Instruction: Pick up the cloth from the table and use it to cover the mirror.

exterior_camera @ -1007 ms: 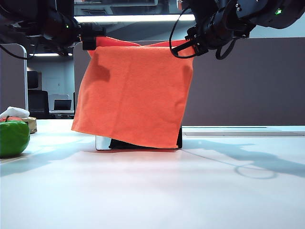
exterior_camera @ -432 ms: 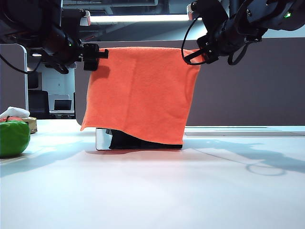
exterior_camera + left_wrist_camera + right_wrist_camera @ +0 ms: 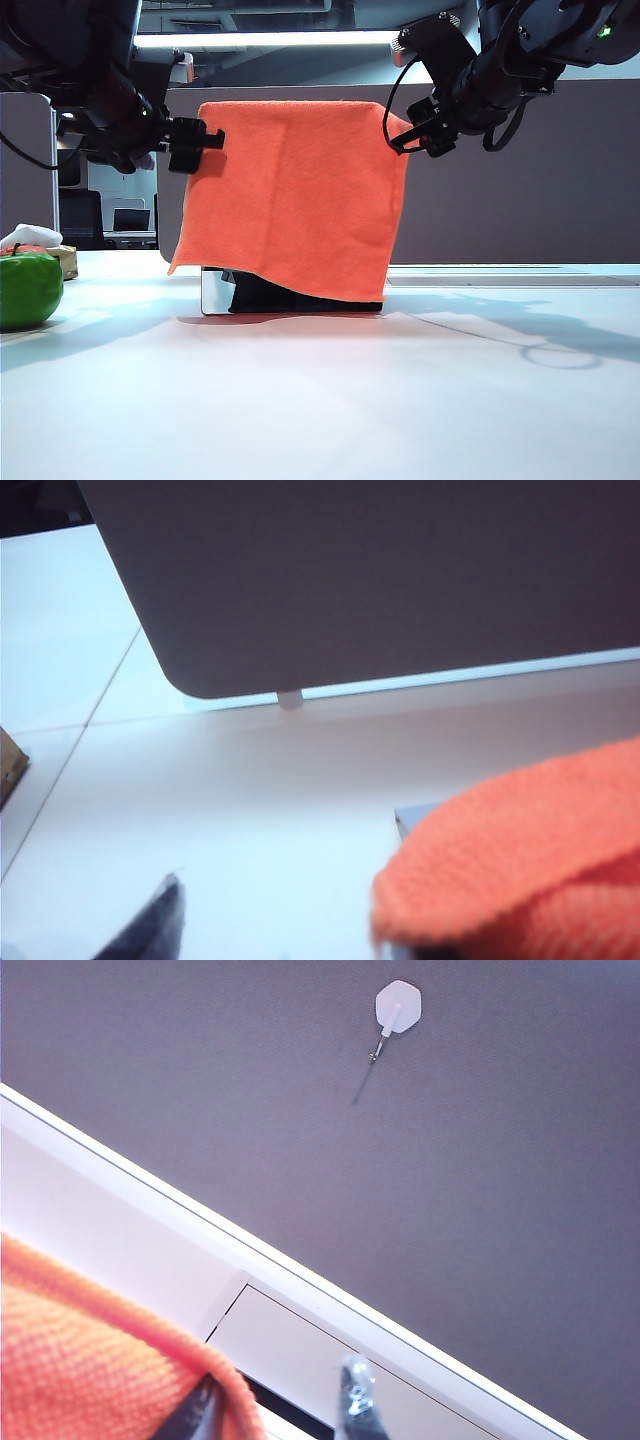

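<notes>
The orange cloth (image 3: pixel 290 195) hangs over the upright mirror, with its top edge lying flat. Only the mirror's bottom strip (image 3: pixel 214 296) and dark stand base (image 3: pixel 300 299) show below the cloth. My left gripper (image 3: pixel 196 144) is open just off the cloth's upper left edge. In the left wrist view one dark finger (image 3: pixel 150 932) shows, and the cloth (image 3: pixel 520 865) hides the other side. My right gripper (image 3: pixel 414 133) is at the upper right corner, jaws apart. In the right wrist view the cloth (image 3: pixel 90 1360) rests against one finger (image 3: pixel 197 1415), and the other (image 3: pixel 355 1398) stands free.
A green round object (image 3: pixel 28 290), a white cloth lump (image 3: pixel 30 235) and a small box (image 3: pixel 66 261) sit at the far left of the white table (image 3: pixel 320 400). A grey-brown partition (image 3: pixel 510 180) runs behind the mirror. The arms cast shadows on the table at right.
The cloth has settled onto the mirror with its top edge now flat. The right gripper has opened and let its corner go. Both grippers have sunk a little beside the cloth's top corners.
</notes>
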